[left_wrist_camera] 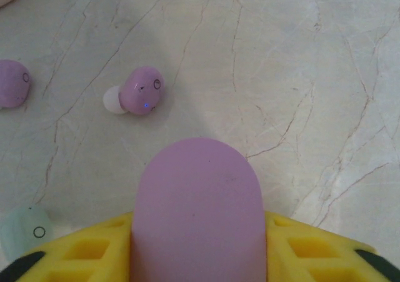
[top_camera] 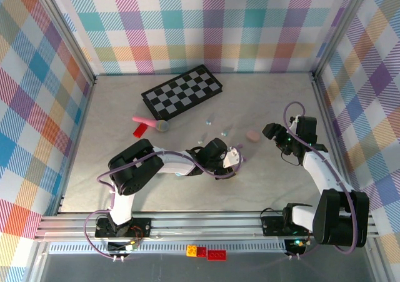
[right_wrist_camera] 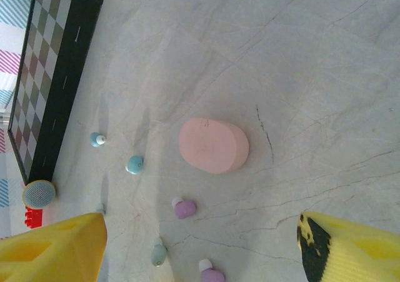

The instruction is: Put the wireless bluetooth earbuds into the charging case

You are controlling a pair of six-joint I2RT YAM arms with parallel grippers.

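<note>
Left wrist, purple oval plastic case (left_wrist_camera: 199, 194): nearest the lens, clamped between the yellow pads (left_wrist_camera: 281, 232) of the left pincer (left_wrist_camera: 199, 247); judged held to steady it for loading.
Left wrist, purple plastic earbud (left_wrist_camera: 140, 91): loose on the marbled grey worktop (left_wrist_camera: 312, 75), just ahead of the case; a pale green plastic earbud (left_wrist_camera: 25, 232) lies beside one pad.
Right wrist, right pincer (right_wrist_camera: 203, 232): jaws apart, empty, hovering beside the pink oval case, probably placed to pick it up.
Right wrist, pink oval plastic case (right_wrist_camera: 212, 146): flat on the worktop, untouched.
Top external, black-and-white chessboard (top_camera: 181, 92): far side, well apart from the work.
</note>
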